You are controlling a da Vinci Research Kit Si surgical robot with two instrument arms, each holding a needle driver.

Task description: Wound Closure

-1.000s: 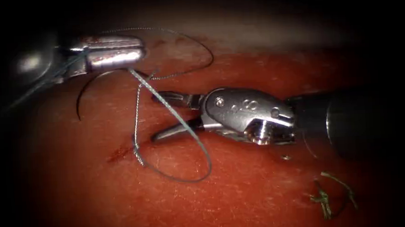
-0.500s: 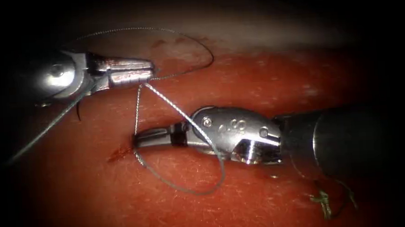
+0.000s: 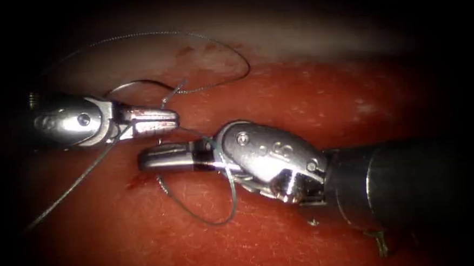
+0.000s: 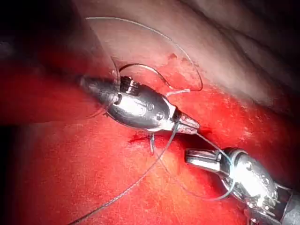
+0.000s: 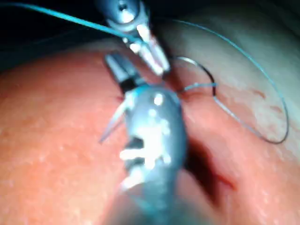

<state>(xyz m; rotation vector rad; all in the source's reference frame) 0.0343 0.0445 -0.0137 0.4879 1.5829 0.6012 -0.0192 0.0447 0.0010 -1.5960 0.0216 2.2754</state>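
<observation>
Nearest us, cut ends of thread (image 3: 381, 243) lie on the tissue (image 3: 145, 240), half under the right arm's shaft.

The right hand (image 3: 145, 158) comes next. Its jaws are pressed together, with the tip just above the cut (image 3: 138, 180) and slightly to its right. We cannot tell whether it pinches anything. A loop of the thread (image 3: 220, 218) hangs round it behind the jaws and sags onto the tissue.

The thread enters the tissue at the cut's right end.

The left hand (image 3: 172, 122) is just beyond, clenched on the thread. One strand runs to the right hand and another trails off low to the left.

Farther back, the needle (image 3: 137, 82) lies loose on the tissue. It is held by neither hand and appears not to be in the tissue. A wide slack loop lies behind it.

Risks, as we judge them:
- The wrap could slide off the right hand's tip if the strand slackens.
- A hard pull could tear the thread through the cut's edge.
- The free needle could snag the slack.

Small embossed marks on the right wrist are unreadable.
</observation>
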